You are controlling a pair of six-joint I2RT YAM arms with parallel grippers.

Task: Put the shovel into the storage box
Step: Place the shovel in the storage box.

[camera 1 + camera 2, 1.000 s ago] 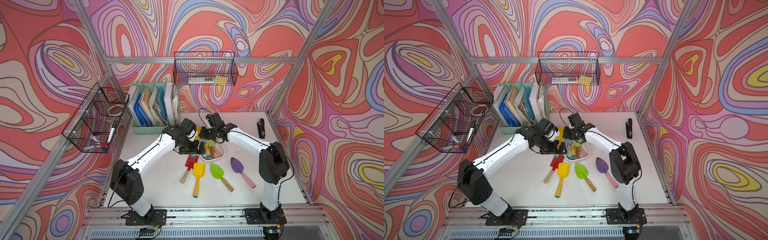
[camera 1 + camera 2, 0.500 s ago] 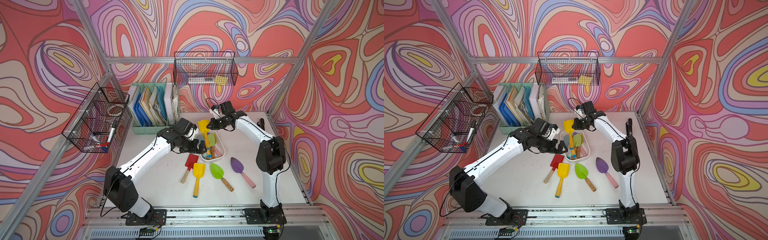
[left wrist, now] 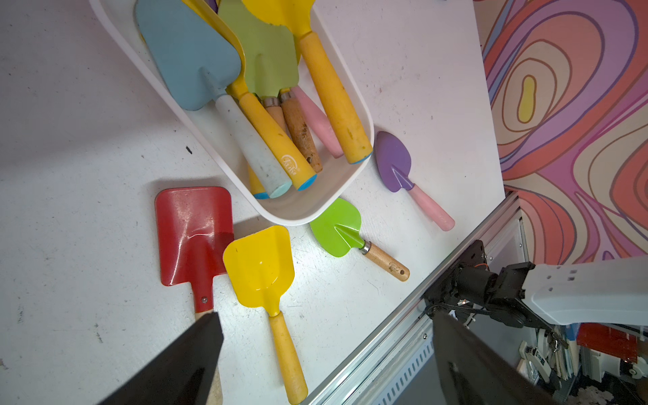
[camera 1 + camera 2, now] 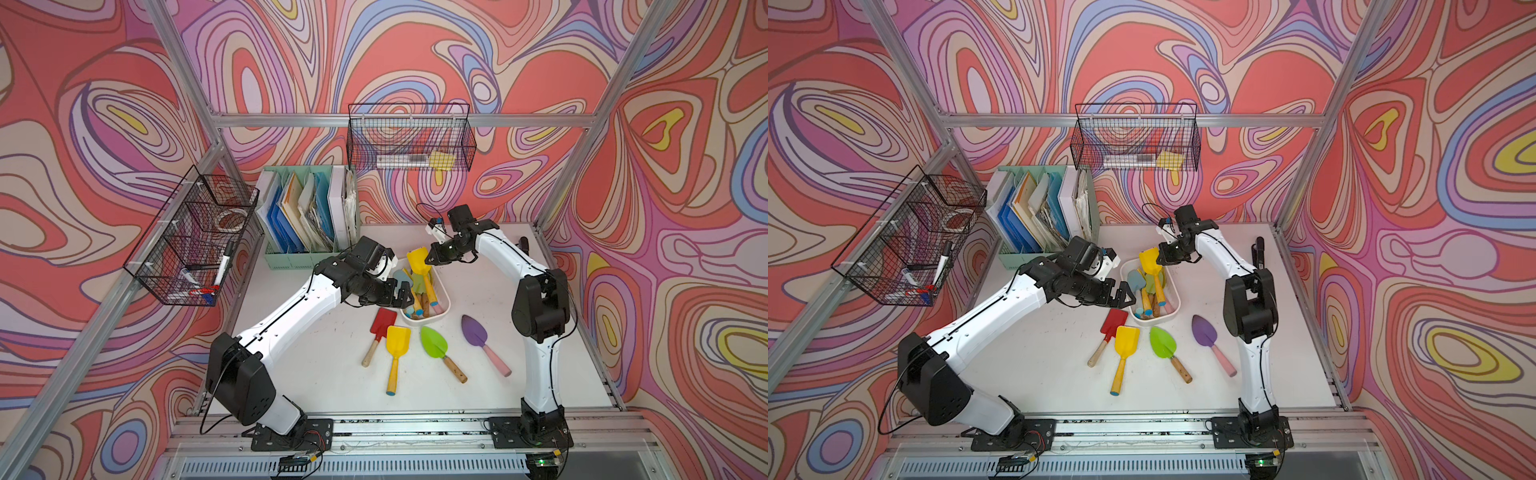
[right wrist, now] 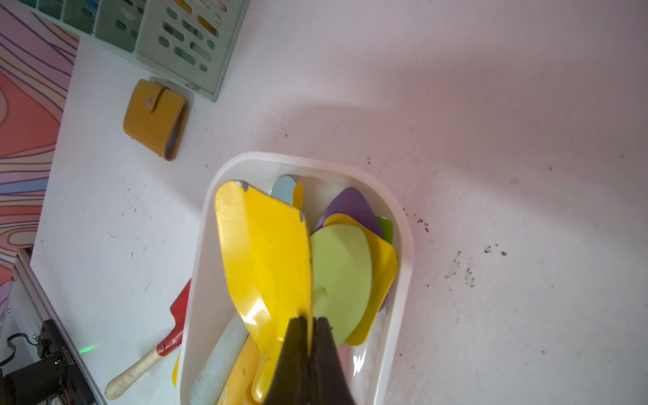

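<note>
The white storage box [image 4: 444,308] [image 4: 1177,309] [image 3: 298,207] [image 5: 406,245] stands mid-table and holds several shovels. My right gripper [image 4: 430,259] [image 4: 1160,261] [image 5: 311,322] is shut on the blade edge of a yellow shovel [image 4: 417,259] [image 4: 1149,262] [image 5: 266,252]. Its blade is tilted up at the box's far end and its handle [image 3: 333,94] lies inside. My left gripper [image 4: 405,293] [image 4: 1127,295] [image 3: 324,315] hangs open and empty beside the box's left wall, above a red shovel [image 4: 383,322] [image 3: 193,235].
On the table in front of the box lie a yellow shovel [image 4: 399,340], a green one [image 4: 433,343] and a purple one [image 4: 476,330]. A mint-green file organizer [image 4: 307,216] and a mustard wallet [image 5: 154,119] sit at the back left. Wire baskets [image 4: 409,141] hang on the walls.
My right gripper has drawn back to the box's far end, tipping the yellow shovel's blade up. The left gripper has slid a little along the box's side, still open.
</note>
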